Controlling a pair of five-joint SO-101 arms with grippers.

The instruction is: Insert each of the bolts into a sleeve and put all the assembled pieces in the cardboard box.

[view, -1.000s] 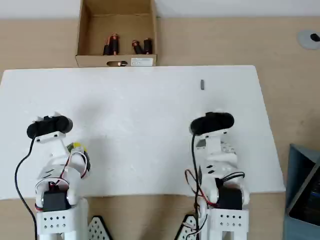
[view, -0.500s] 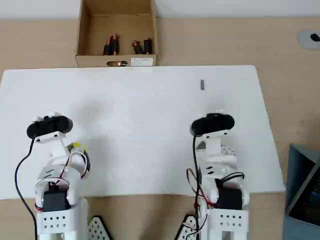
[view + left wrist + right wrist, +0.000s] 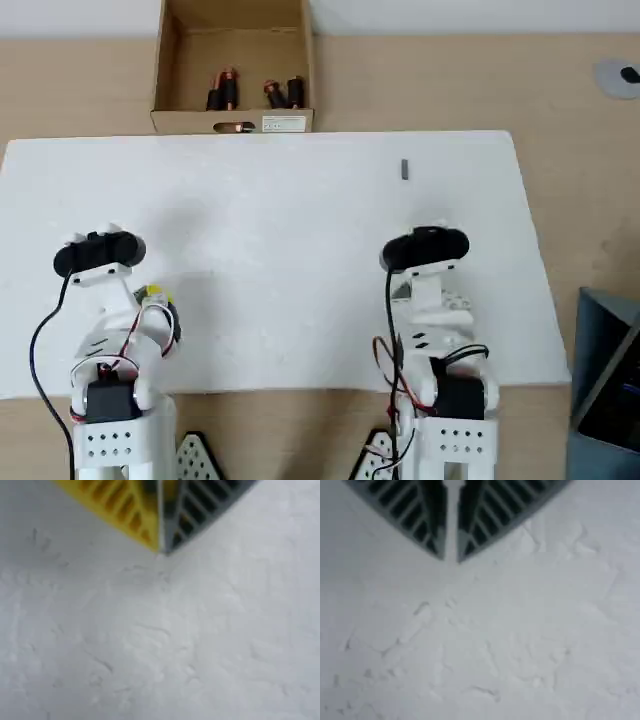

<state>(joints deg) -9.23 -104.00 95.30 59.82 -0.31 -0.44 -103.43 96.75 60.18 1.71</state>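
Observation:
The cardboard box (image 3: 170,70) stands at the far edge, left of centre, and holds several black and copper assembled pieces (image 3: 224,90). A copper-tipped piece (image 3: 237,127) shows at the box's front wall. A small dark grey part (image 3: 404,169) lies alone on the white mat (image 3: 280,250), far right. Both arms are folded back near their bases at the near edge. My left gripper (image 3: 161,550) is shut, its yellow and dark fingers meeting just above the mat. Only a thin slit separates the fingers of my right gripper (image 3: 451,559), which is shut and holds nothing.
A dark blue-grey bin (image 3: 610,380) sits off the mat at the near right. A grey disc (image 3: 618,77) lies on the wooden table (image 3: 450,85) at the far right. The mat's middle is bare.
The right arm has settled back slightly toward its base. The left arm and the parts have not moved.

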